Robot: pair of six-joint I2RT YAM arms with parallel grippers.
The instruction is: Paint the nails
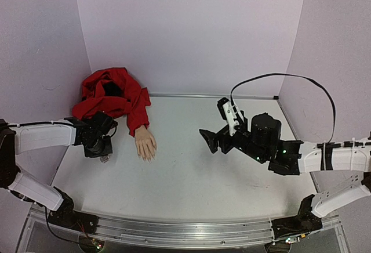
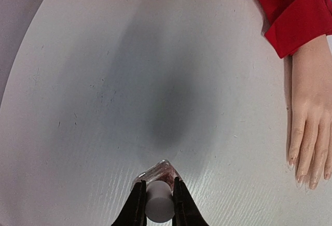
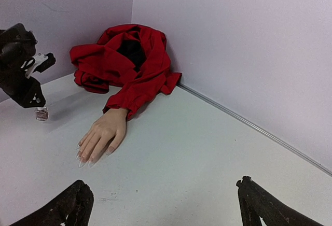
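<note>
The mannequin hand point(image 1: 145, 144) lies palm down on the table, its red sleeve point(image 1: 116, 97) bunched in the back left corner. Its pale nails point(image 3: 83, 158) point toward the near edge and also show in the left wrist view point(image 2: 301, 179). My left gripper point(image 2: 158, 205) is shut on the white cap point(image 2: 159, 201) of the small pinkish polish bottle point(image 2: 158, 173), just left of the hand; the bottle point(image 1: 105, 159) is at or just above the table. My right gripper point(image 1: 214, 124) is wide open and empty, right of the hand, facing it.
Lilac walls enclose the table point(image 1: 191, 177) on three sides, with a metal strip point(image 1: 208, 96) along the back wall. The red cloth pile point(image 3: 124, 55) fills the back left corner. A black cable point(image 1: 290, 78) arcs over the right arm.
</note>
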